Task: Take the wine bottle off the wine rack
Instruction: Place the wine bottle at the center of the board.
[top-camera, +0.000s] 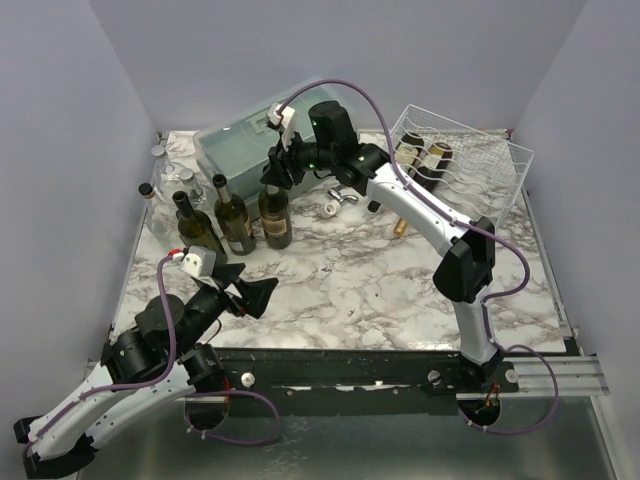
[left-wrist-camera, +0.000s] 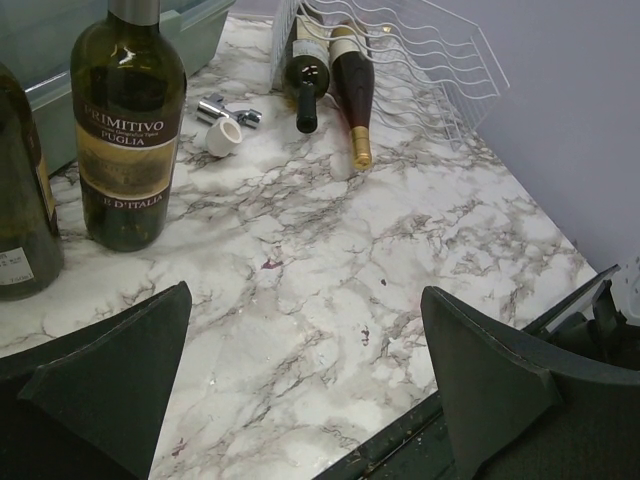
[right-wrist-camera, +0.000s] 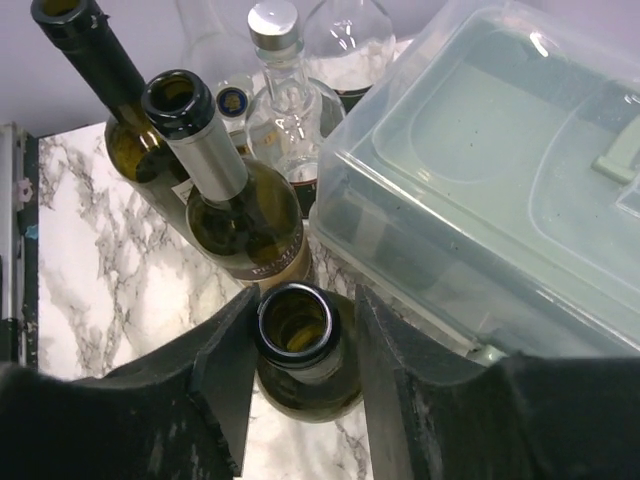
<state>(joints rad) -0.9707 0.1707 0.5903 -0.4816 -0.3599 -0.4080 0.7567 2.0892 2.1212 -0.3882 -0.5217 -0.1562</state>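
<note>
The white wire wine rack (top-camera: 470, 160) stands at the back right and also shows in the left wrist view (left-wrist-camera: 420, 60). Two wine bottles (top-camera: 410, 160) (left-wrist-camera: 305, 75) lie in it with necks poking out the front. A dark green wine bottle (top-camera: 275, 215) (right-wrist-camera: 297, 325) stands upright on the table beside the toolbox. My right gripper (top-camera: 275, 172) (right-wrist-camera: 305, 330) straddles its neck, open; one finger (right-wrist-camera: 225, 370) touches the rim and the other (right-wrist-camera: 395, 360) stands slightly apart. My left gripper (top-camera: 255, 295) (left-wrist-camera: 305, 340) is open and empty over the front left.
A pale green plastic toolbox (top-camera: 235, 150) (right-wrist-camera: 500, 170) sits at the back left. Two more dark bottles (top-camera: 233, 215) stand left of the straddled one, with clear glass bottles (top-camera: 165, 180) behind. A metal fitting (top-camera: 340, 200) (left-wrist-camera: 225, 120) lies mid-table.
</note>
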